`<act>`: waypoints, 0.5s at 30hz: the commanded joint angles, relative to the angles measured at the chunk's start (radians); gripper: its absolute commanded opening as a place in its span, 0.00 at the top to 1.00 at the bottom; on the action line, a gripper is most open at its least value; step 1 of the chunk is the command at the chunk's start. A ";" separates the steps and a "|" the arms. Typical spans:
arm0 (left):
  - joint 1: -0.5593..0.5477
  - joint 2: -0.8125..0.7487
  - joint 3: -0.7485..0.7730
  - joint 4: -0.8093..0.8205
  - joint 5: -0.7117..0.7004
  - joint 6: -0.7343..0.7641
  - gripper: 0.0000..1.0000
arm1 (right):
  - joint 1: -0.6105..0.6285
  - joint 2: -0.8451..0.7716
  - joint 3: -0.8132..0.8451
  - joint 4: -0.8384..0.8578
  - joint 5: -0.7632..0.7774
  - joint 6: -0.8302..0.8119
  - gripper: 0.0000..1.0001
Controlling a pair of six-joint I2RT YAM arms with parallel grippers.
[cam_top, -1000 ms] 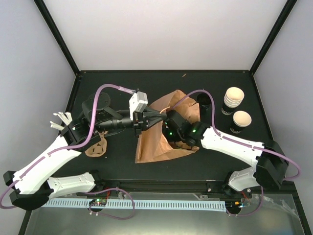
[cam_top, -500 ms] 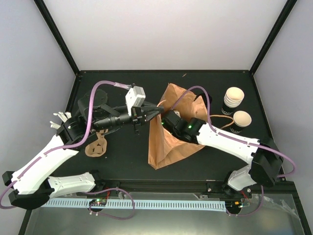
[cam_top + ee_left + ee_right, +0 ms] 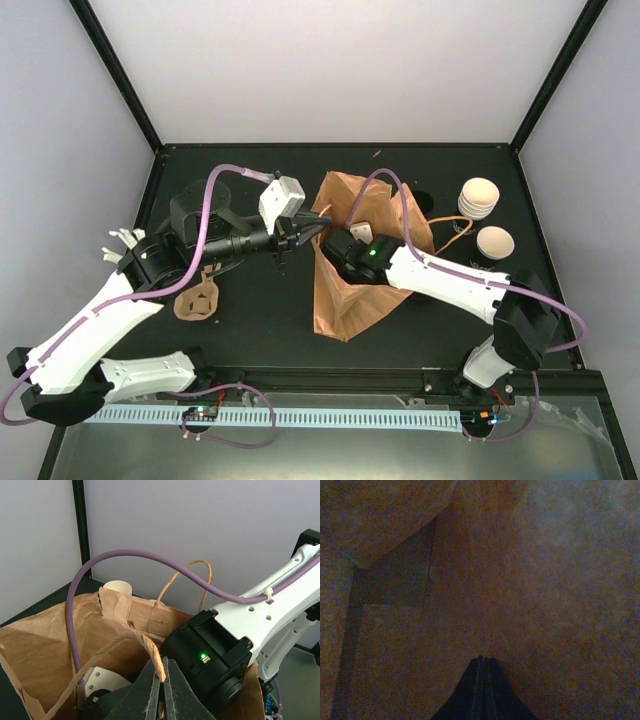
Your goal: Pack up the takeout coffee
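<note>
Black paper with white print outside, cream-white inside: small single takeout cup (image 3: 494, 243), upright at the right side of the dark worktop (image 3: 260, 330), just beside the nested stack of like black cups (image 3: 478, 198), well apart from both tools. Probably light and easy to tip. Looks empty from above, though hard to be sure at this size. Thin wall, so likely to buckle under a hard squeeze. Smooth printed side, perhaps a little slippery. Best taken across the body just under the rolled rim, or over the rim with one finger inside, the rim being the stiffest part. Kept upright all the way in.

Nearer the middle, a black cup with a dark inside (image 3: 421, 204), half hidden behind the brown paper bag (image 3: 345, 295). Bag standing open, soft and creased, unlikely to hold its mouth open unaided. Twisted paper handle (image 3: 145, 641) pinched in the closed left tool (image 3: 160, 677) and held up. Right tool (image 3: 481, 662) deep inside the bag, closed on nothing, only dim brown paper ahead of it. Needs withdrawing and opening before any reach for the cup.

Off to the left, a moulded brown pulp cup carrier (image 3: 195, 300) lying flat.
</note>
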 commanded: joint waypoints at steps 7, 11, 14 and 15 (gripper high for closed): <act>0.005 -0.003 0.132 0.019 -0.026 0.040 0.98 | 0.002 0.038 0.013 -0.037 -0.018 -0.066 0.99; 0.005 0.002 0.162 0.006 -0.020 0.044 0.99 | 0.002 0.068 0.024 -0.055 -0.004 -0.062 0.99; 0.005 0.005 0.169 0.005 -0.015 0.045 0.98 | 0.002 0.088 0.039 -0.081 0.023 -0.059 0.99; 0.005 0.007 0.170 0.005 -0.012 0.045 0.98 | 0.002 0.092 0.043 -0.089 0.033 -0.059 0.99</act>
